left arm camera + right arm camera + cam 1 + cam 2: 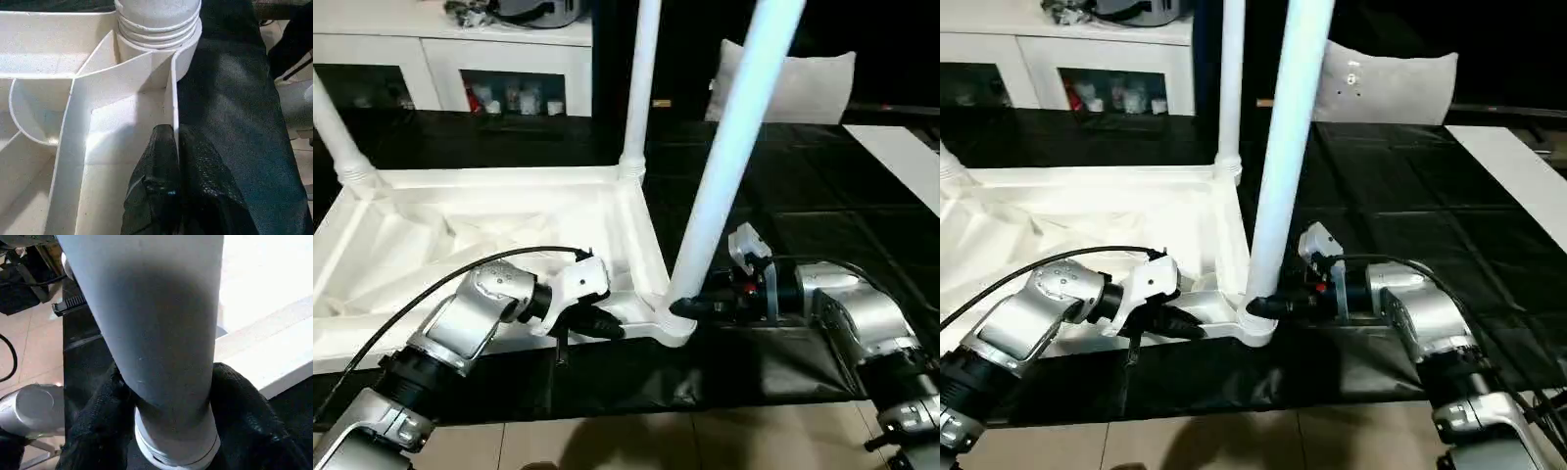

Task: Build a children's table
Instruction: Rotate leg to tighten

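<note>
The right tool (166, 431) clamps the leg (724, 166) to seat it, seemingly, while the left tool (168, 161) pinches the tabletop's rim (172, 98) steady.

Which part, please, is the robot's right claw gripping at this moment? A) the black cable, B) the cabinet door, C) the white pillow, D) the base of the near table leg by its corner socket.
D: the right claw has a black finger on each side of the near table leg, low down, just above the corner socket of the upturned table top.
</note>
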You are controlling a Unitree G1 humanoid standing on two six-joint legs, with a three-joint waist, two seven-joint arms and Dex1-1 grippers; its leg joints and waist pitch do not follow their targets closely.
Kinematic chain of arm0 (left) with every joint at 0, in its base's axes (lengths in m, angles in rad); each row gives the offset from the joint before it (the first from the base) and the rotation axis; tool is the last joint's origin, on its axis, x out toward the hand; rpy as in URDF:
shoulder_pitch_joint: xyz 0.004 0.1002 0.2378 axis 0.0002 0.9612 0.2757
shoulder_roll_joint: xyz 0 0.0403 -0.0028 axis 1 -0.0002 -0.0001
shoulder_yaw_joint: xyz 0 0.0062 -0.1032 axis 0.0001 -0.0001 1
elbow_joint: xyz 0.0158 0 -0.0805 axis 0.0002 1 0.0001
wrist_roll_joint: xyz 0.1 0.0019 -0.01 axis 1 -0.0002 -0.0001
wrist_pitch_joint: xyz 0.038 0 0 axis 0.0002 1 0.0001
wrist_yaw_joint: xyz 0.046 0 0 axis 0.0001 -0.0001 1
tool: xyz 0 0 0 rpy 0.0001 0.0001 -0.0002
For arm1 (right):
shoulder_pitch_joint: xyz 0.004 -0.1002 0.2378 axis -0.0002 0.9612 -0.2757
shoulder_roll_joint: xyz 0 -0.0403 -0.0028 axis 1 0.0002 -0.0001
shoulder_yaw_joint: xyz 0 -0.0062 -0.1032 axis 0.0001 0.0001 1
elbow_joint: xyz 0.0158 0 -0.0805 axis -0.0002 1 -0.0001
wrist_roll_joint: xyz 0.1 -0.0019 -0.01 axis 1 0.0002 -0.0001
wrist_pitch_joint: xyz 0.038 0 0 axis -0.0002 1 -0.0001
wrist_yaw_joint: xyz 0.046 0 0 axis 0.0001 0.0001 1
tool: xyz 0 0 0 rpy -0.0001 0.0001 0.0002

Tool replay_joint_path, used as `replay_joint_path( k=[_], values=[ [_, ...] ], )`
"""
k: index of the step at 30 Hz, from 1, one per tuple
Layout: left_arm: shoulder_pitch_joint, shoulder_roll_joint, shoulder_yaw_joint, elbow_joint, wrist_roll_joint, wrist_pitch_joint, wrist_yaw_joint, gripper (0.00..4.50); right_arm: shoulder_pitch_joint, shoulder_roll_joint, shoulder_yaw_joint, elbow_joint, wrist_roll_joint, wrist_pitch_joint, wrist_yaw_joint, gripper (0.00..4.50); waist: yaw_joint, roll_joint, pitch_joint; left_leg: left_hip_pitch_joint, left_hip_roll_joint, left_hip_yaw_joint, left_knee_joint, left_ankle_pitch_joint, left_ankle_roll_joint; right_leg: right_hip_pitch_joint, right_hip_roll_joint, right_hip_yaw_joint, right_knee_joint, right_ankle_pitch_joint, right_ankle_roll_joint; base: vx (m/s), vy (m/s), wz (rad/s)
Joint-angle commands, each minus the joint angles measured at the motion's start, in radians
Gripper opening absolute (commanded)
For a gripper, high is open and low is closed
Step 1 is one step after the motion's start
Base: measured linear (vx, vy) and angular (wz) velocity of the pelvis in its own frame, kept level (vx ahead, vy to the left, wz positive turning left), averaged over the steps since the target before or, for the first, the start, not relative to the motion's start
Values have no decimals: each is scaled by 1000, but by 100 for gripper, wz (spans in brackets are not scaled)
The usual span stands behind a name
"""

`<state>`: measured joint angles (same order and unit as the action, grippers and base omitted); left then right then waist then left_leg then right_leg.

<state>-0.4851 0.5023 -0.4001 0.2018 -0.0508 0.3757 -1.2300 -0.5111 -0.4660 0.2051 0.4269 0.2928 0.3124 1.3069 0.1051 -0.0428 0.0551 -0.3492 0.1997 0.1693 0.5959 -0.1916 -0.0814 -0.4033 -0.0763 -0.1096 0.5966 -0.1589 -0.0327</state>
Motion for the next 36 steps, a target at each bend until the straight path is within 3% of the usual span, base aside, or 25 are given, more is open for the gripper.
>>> replay_joint_path(
  k=[1, 6, 10, 11, 12, 14, 17, 21, 23, 24, 25, 26, 27, 28, 29, 30, 31, 32, 34, 36],
  values=[
    [-9, -15, -28, -33, -34, -12, -51, 0, -25, 3, -7, 52, -27, -3, -29, 197, -2, 9, -65, 3, 34, -8, -70, -208, 24, 56, -74, 56, -79, -371, -145, 0, 0, 0],
    [-3, -36, -23, -35, -32, 3, -20, 0, -62, 58, -7, 130, -35, -37, -62, 195, -16, 9, -63, 1, 33, -10, -70, -232, 19, 55, -76, 52, -85, -428, -134, 0, 0, 0],
    [-11, -81, 4, -15, -12, 47, 81, 0, -107, 123, -22, 276, -70, -100, -181, 195, -27, 11, -63, 3, 32, -12, -68, -244, 7, 53, -77, 48, -89, -460, -132, 0, 0, 0],
    [-14, -103, 18, -5, -6, 67, 126, 0, -131, 146, -30, 341, -88, -127, -246, 195, -30, 13, -64, 3, 32, -13, -67, -247, 6, 54, -77, 48, -87, -459, -131, 0, 0, 0],
    [-20, -147, 42, 5, -1, 112, 205, 0, -174, 188, -56, 453, -100, -150, -367, 195, -44, 15, -61, 4, 34, -14, -68, -270, -7, 48, -77, 46, -86, -465, -144, 0, 0, 0],
    [-28, -196, 67, 11, 1, 167, 283, 0, -218, 223, -85, 553, -102, -169, -466, 192, -52, 14, -61, 4, 30, -17, -65, -288, -13, 51, -78, 41, -90, -491, -138, 0, 0, 0],
    [-40, -268, 104, 20, 9, 232, 394, 0, -264, 247, -117, 643, -94, -179, -563, 191, -66, 12, -65, -1, 31, -17, -62, -279, 4, 54, -78, 42, -91, -459, -146, 0, 0, 0],
    [-59, -362, 147, 42, 13, 257, 523, 0, -323, 257, -154, 736, -95, -209, -691, 191, -64, 9, -68, -4, 27, -10, -57, -242, 30, 54, -77, 43, -89, -418, -161, 0, 0, 0],
    [-64, -374, 139, 49, 38, 247, 549, 0, -242, 250, -167, 680, -93, -267, -653, 191, -52, 3, -69, -4, 27, -4, -56, -214, 48, 55, -77, 44, -92, -396, -149, 0, 0, 0],
    [-64, -373, 138, 47, 48, 248, 556, 0, -65, 246, -158, 464, -89, -262, -604, 225, -36, 5, -67, -1, 32, -3, -61, -196, 58, 55, -75, 46, -93, -371, -122, 55, -18, 9],
    [-63, -374, 138, 45, 51, 251, 560, 0, -8, 246, -154, 395, -86, -262, -589, 245, -18, 3, -77, 9, 40, -5, -62, -157, 61, 52, -76, 51, -77, -285, -129, 55, -18, 9],
    [-61, -367, 136, 42, 53, 245, 555, 0, 122, 235, -137, 211, -83, -240, -578, 259, -20, -2, -76, -1, 38, -6, -63, -139, 69, 56, -72, 51, -70, -251, -144, 75, -6, 6],
    [-58, -353, 129, 40, 58, 233, 544, 0, 215, 221, -123, 49, -71, -197, -571, 259, -6, -1, -78, 1, 38, -6, -62, -100, 73, 62, -67, 51, -66, -202, -142, 71, 5, 9],
    [-56, -342, 124, 37, 63, 222, 537, 0, 260, 207, -112, -42, -59, -167, -569, 261, 11, -4, -73, 12, 40, -1, -61, -82, 88, 51, -64, 59, -57, -132, -153, 71, 5, 9],
    [-53, -330, 117, 36, 67, 208, 526, 0, 279, 194, -104, -104, -49, -140, -564, 269, 11, 1, -73, -2, 38, -4, -69, -97, 92, 63, -65, 54, -59, -154, -161, 0, 0, 0],
    [-49, -316, 110, 37, 70, 195, 514, 0, 253, 171, -97, -127, -30, -111, -558, 282, 6, 1, -71, -6, 32, -4, -70, -156, 80, 67, -71, 47, -74, -253, -137, 0, 0, 0],
    [-48, -315, 109, 37, 70, 195, 513, 0, 252, 170, -97, -127, -29, -110, -557, 294, 6, 1, -71, -6, 32, -4, -70, -156, 80, 67, -71, 47, -74, -253, -137, 0, 0, 0],
    [-45, -301, 103, 39, 70, 179, 498, 0, 227, 151, -97, -138, -18, -92, -544, 300, -14, -1, -68, -16, 24, -8, -71, -199, 51, 72, -74, 37, -95, -428, -71, -51, -5, -12],
    [-40, -277, 90, 38, 71, 162, 466, 0, 207, 110, -103, -161, -8, -80, -505, 307, -19, 2, -62, 0, 22, -4, -64, -226, 46, 53, -75, 37, -114, -531, -39, 0, 0, 0],
    [-38, -255, 78, 36, 72, 152, 439, 0, 210, 80, -114, -218, -3, -52, -481, 331, -16, 5, -61, 7, 27, -4, -66, -225, 49, 45, -72, 41, -115, -526, -35, 0, 0, 0]
  ],
)
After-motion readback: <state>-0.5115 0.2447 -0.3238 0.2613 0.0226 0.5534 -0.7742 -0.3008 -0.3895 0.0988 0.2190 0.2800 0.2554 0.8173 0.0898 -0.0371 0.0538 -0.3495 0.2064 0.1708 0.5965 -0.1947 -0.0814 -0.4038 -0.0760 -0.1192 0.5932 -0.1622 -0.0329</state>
